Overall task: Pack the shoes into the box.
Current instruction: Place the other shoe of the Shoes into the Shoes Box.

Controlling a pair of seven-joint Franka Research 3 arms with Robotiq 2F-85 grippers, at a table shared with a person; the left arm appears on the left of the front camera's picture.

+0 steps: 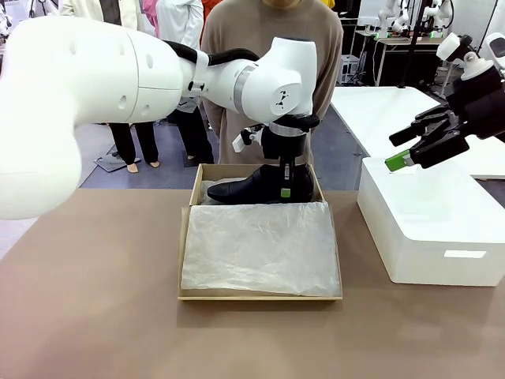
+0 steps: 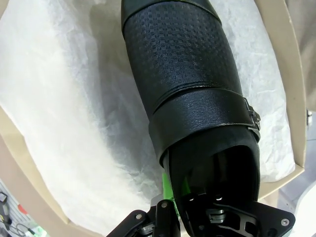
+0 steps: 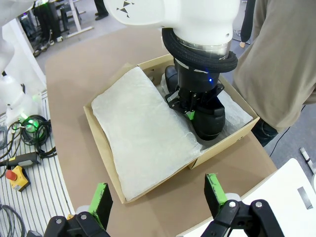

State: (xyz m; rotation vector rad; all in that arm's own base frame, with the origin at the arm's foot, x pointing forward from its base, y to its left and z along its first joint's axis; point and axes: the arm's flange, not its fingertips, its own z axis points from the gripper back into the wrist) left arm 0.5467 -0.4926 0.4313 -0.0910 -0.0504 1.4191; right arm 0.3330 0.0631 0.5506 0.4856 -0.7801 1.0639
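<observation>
A glossy black shoe (image 1: 245, 189) with a side strap and buckle rests on white tissue in the far half of the tan cardboard box (image 1: 260, 297), toe pointing left. My left gripper (image 1: 286, 189) comes down from above and is shut on the shoe's heel collar. In the left wrist view one green pad (image 2: 170, 185) presses the collar of the shoe (image 2: 187, 74). My right gripper (image 1: 401, 150) hangs open and empty at the right, above the white box. In the right wrist view, beyond my right gripper (image 3: 158, 195), lie the box (image 3: 98, 133) and the shoe (image 3: 210, 121).
Crumpled white tissue paper (image 1: 260, 245) covers the near half of the box. A larger white rectangular box (image 1: 430, 229) stands at the right of the table. A person in a brown top (image 1: 237, 47) stands just behind the cardboard box.
</observation>
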